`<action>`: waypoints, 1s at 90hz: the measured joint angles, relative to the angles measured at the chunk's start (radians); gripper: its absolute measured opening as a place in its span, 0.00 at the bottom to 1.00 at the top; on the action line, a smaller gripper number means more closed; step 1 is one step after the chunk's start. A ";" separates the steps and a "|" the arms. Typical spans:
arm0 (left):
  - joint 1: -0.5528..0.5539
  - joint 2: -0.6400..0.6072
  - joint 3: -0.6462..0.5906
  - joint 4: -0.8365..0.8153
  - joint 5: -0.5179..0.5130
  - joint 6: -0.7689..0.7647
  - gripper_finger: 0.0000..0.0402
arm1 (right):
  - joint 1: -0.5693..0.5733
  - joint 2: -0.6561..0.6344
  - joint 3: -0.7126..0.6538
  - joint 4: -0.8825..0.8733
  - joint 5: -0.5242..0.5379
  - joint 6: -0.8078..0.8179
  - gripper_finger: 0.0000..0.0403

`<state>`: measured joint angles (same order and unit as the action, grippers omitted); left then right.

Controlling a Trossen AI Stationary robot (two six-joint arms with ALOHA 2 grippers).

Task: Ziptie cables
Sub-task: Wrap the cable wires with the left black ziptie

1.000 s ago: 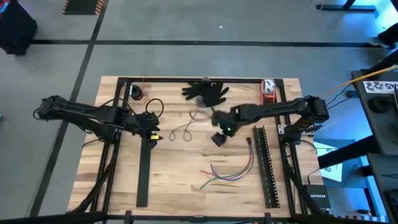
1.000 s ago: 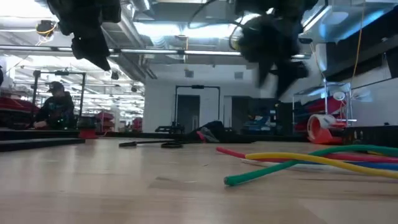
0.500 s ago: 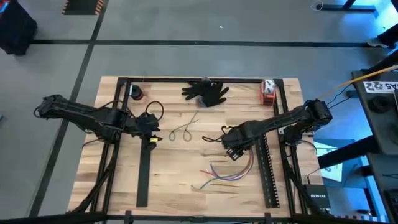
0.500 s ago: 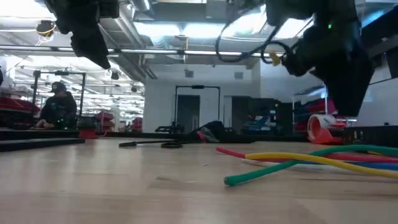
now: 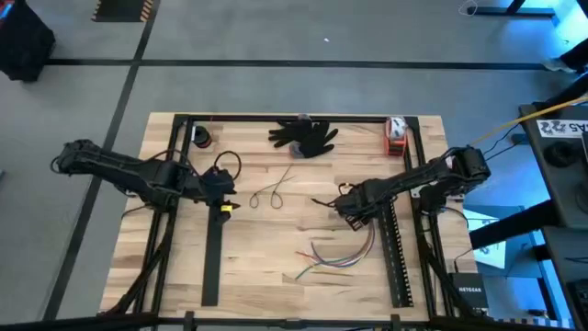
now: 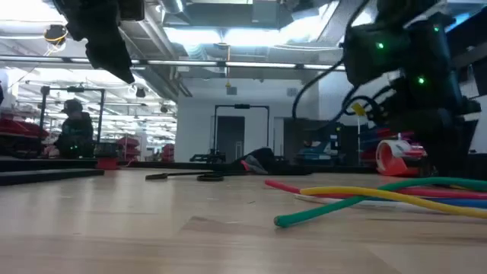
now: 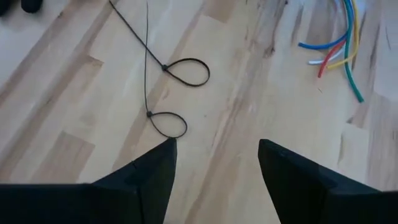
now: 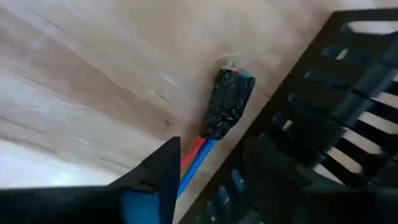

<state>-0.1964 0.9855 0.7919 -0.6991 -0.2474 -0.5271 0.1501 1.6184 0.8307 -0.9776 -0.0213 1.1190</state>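
Two grippers: your left gripper [image 7: 214,155] hangs open and empty near looped zip ties [image 7: 186,71]. Your right gripper [image 5: 354,204] hovers over the cables' [image 5: 344,253] taped end [image 8: 227,102]; its fingers seem parted, though I cannot tell.

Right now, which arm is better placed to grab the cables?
Probably the right. The right gripper hangs just above the taped end of the cables, beside the slotted bar. The left gripper, open, waits across the table near the looped zipties.

Close over the pale wooden surface [image 8: 74,93]: red and blue cables [image 8: 198,155] ending in a black taped bundle [image 8: 227,102], just beside the black slotted bar [image 8: 323,106].
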 joint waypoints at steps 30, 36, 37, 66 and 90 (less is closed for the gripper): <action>0.002 0.000 0.000 0.024 -0.003 -0.018 0.55 | 0.001 -0.001 -0.039 0.111 0.030 -0.090 0.26; 0.004 0.000 0.000 0.044 -0.004 -0.027 0.55 | 0.001 -0.001 -0.038 0.131 0.033 -0.132 0.19; 0.004 0.000 0.000 0.046 -0.004 -0.030 0.55 | 0.001 -0.001 -0.038 0.135 0.035 -0.136 0.17; 0.082 0.188 0.000 0.166 0.004 -0.093 0.55 | 0.001 0.000 -0.038 0.203 0.115 -0.368 0.08; 0.256 0.506 0.000 0.355 0.061 0.032 0.54 | 0.000 0.001 -0.039 0.292 0.161 -0.552 0.03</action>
<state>0.0591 1.4916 0.7922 -0.3445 -0.1867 -0.4954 0.1505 1.6196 0.7918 -0.6857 0.1402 0.5674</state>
